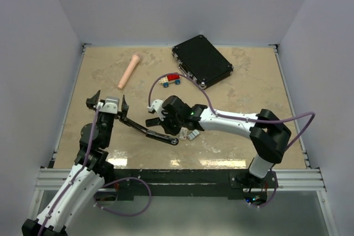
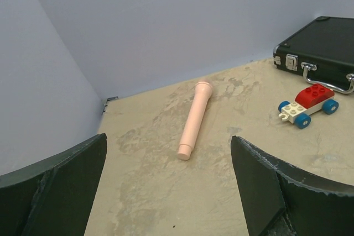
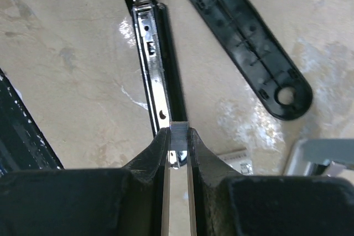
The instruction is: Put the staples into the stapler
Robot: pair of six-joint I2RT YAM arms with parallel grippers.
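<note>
Filling the bottom of its wrist view, the right gripper has its 2 fingers almost closed, pinching the staples, a thin silvery strip held on edge between the tips. Directly beyond the tips the stapler lies opened out, its shiny magazine rail running away from the hand. The strip's front end meets the rail's near end, touching or just above it; I cannot tell which. Right of the rail lies a black plastic part with a round hole. A small white box sits just right of the hand. Over the table the left gripper hangs spread wide, holding nothing, with a pink cylinder, a toy car and a black case ahead of it.
</note>
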